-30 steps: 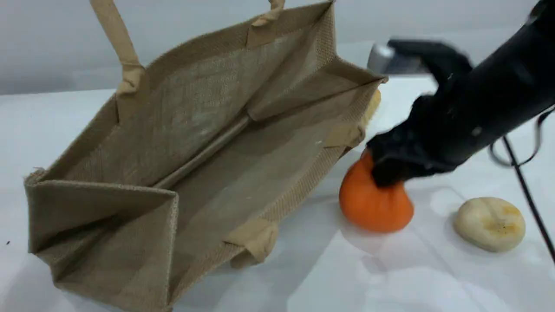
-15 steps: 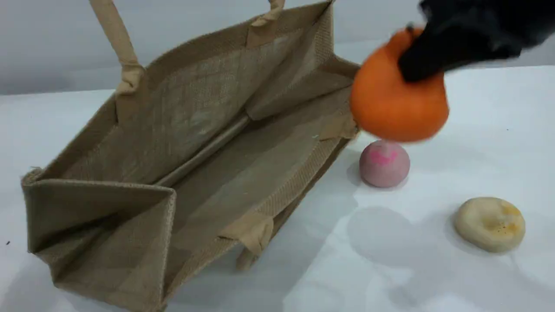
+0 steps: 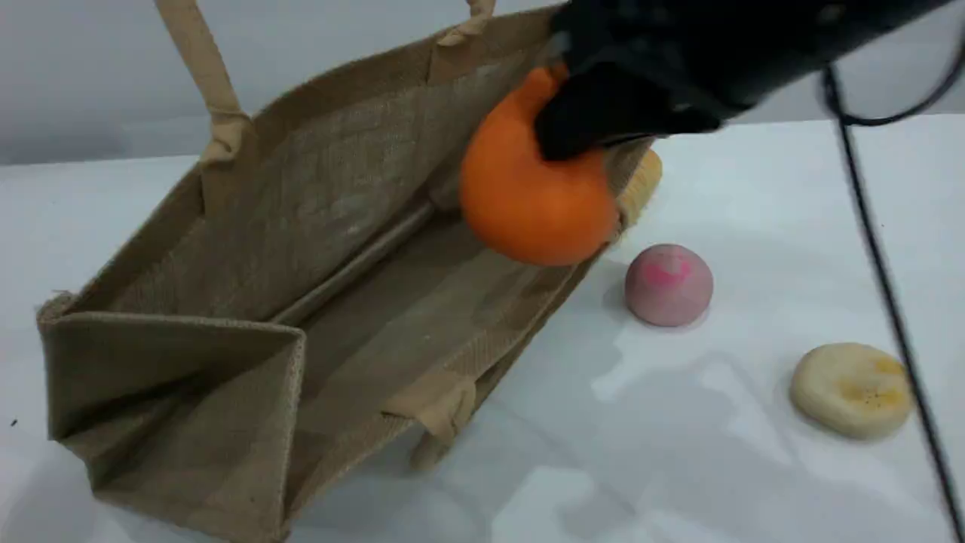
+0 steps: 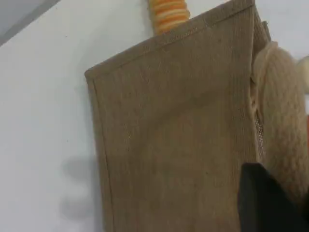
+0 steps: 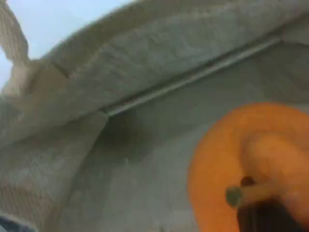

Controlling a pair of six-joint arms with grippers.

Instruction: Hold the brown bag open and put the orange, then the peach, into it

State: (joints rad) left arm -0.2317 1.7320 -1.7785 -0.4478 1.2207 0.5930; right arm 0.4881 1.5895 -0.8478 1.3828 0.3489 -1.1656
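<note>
With the left gripper (image 4: pixel 265 203) pinching the handle (image 3: pixel 200 68) and the right gripper (image 3: pixel 573 124) clamping the orange (image 3: pixel 528 204) over the brown bag (image 3: pixel 301 173), we should next lower and release.

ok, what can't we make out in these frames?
- Right gripper fingers: scene view, motion blur over the orange.
- Left gripper: past scene view's top edge; wrist view shows one fingertip.
- Striped loaf: scene view, mostly behind the brown bag.
- Bag handles: scene view, tops cut by the top edge.
</note>
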